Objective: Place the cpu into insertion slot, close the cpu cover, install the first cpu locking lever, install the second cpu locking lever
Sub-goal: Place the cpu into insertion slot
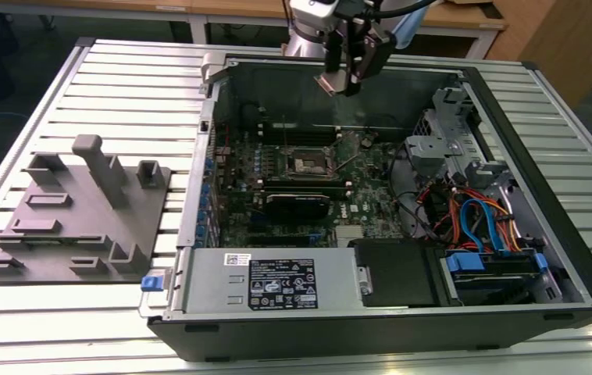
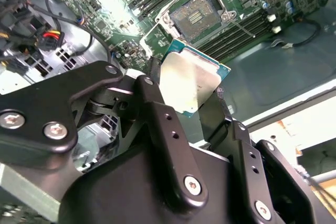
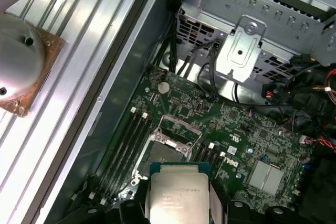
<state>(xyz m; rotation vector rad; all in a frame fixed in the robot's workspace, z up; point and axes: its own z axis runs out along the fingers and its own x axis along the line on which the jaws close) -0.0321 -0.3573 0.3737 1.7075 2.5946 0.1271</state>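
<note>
Black fingers (image 2: pixel 160 114) of the gripper (image 2: pixel 188 90) sit closest to the lens in the second wrist view, pinching the cpu (image 2: pixel 191 80) by two opposite edges. Its metal top faces back toward the wrist, which is judged to keep the contact side turned down at the board.

Largest item: the slatted metal surface (image 1: pixel 119 70). It carries an open computer case (image 1: pixel 577 258) lying on its side, with a grey moulded fixture (image 1: pixel 77 211) at the exterior view's left.

Inside the case, the green motherboard (image 1: pixel 369 211) lies flat and exposed, with the grey power supply (image 1: pixel 265 281) along the near wall.

The insertion slot (image 3: pixel 168 150) sits on the board with its dark centre uncovered and nothing seated in it. The cpu cover (image 3: pixel 176 129) appears swung back at the slot's edge, which is judged to leave access open.

In the exterior view the gripper hangs above the case's far wall, well clear of the slot. The cpu is therefore aloft in the grip, not yet placed.
</note>
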